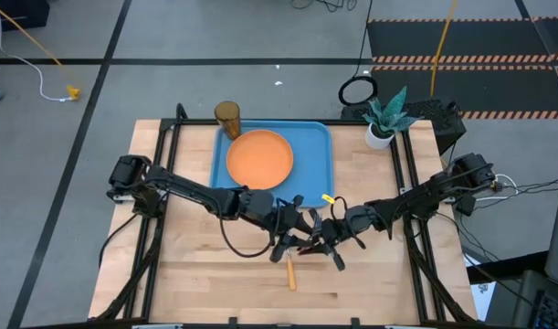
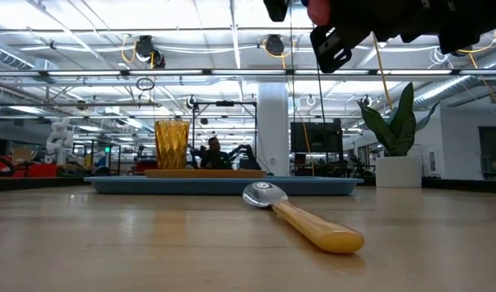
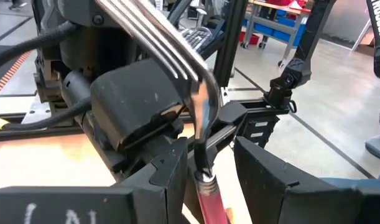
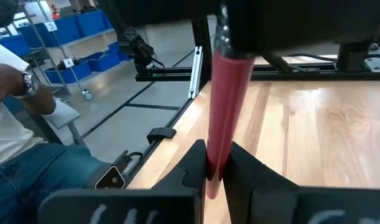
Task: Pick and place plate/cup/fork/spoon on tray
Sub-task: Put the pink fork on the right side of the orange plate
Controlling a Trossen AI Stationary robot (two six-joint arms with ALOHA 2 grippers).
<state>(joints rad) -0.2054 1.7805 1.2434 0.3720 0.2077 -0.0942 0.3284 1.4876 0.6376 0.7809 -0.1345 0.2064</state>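
Observation:
The fork (image 3: 199,93), with a red handle and silver tines, stands almost upright in the air between my two grippers, near the table's middle front (image 1: 308,245). My right gripper (image 4: 216,152) is shut on its handle. My left gripper (image 3: 211,149) is open around its metal neck, higher up. The orange plate (image 1: 259,157) lies on the blue tray (image 1: 310,174). The amber cup (image 1: 227,117) stands at the tray's far left corner. The orange-handled spoon (image 1: 290,272) lies flat on the table near the front edge, bowl toward the tray (image 2: 262,195). My left gripper has the fork's metal neck (image 3: 202,163) between its fingers, close against the inner side of one finger (image 3: 174,168). A gap shows between the neck and the other finger (image 3: 264,177). The tines rise above the fingers. My right gripper pinches the red handle near its free end (image 4: 214,163) between its two fingers. The fingers lie across the handle. The handle rises from them toward my left gripper, and the fork is lifted clear of the table.
A potted plant (image 1: 384,119) stands at the table's far right, beside the tray. A person (image 4: 15,112) sits beyond the table's edge in the right wrist view. Bare wood lies to the left and right of the spoon.

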